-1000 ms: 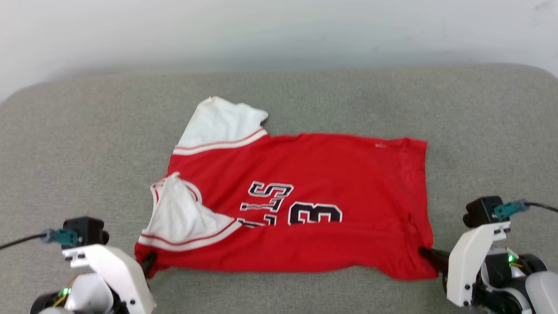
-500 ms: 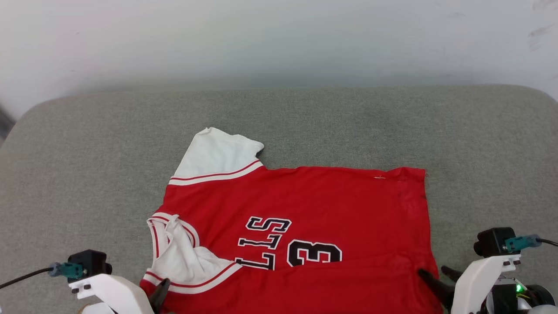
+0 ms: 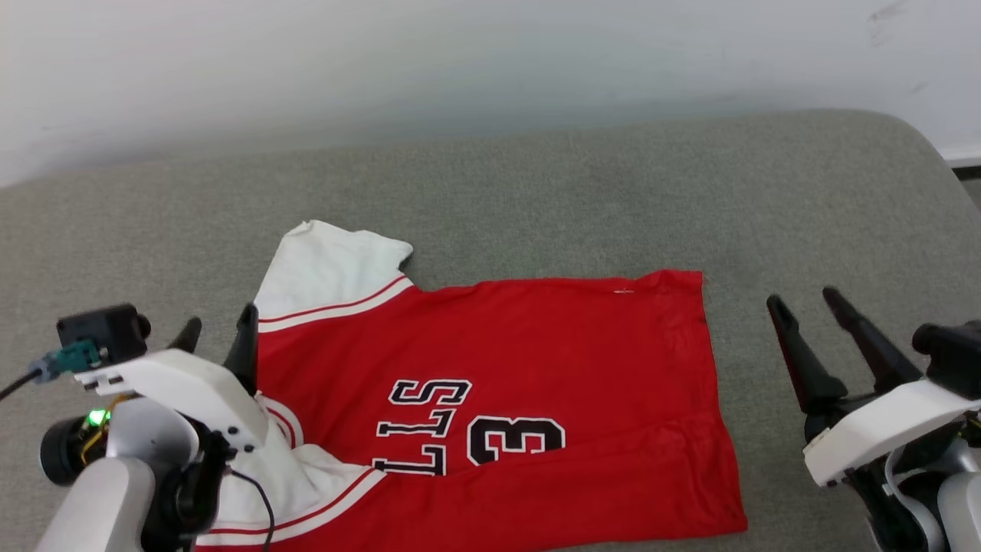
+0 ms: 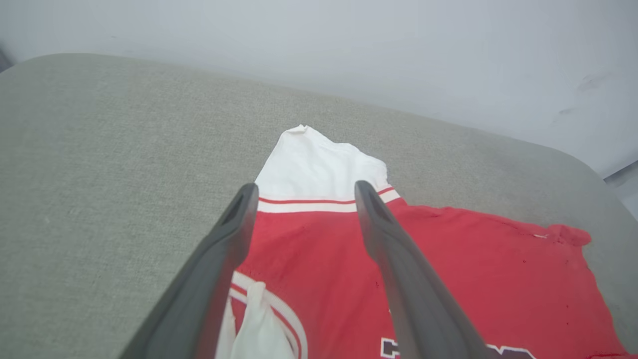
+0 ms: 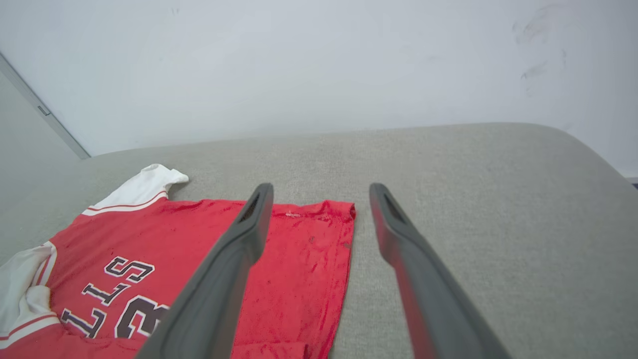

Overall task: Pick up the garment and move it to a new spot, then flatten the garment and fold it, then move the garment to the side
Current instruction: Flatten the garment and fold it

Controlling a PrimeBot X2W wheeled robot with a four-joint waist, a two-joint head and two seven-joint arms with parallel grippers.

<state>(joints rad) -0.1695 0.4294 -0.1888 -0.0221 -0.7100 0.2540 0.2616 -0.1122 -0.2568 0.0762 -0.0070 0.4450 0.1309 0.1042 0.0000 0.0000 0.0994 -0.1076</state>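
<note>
Pale wall (image 3: pixel 460 61) behind the garment. Grey cushioned surface (image 3: pixel 613 184) under it. Garment (image 3: pixel 536 345), a red jersey, lies spread mid-surface, lettering up, white shoulder flaps at its left end. Left gripper (image 3: pixel 219 320) over the garment's left edge, jaws released, empty; its arm hides the garment's near-left corner. Right gripper (image 3: pixel 802 299) beside the garment's right hem, apart from it, jaws released, empty.

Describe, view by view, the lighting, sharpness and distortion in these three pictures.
Head view: soft, even light, faint shadows, lettering on the garment crisp. Left wrist view: the left gripper's fingers loom large near the lens, garment behind them clear. Right wrist view: the right gripper's fingers likewise oversized; pale wall evenly lit, no glare.
</note>
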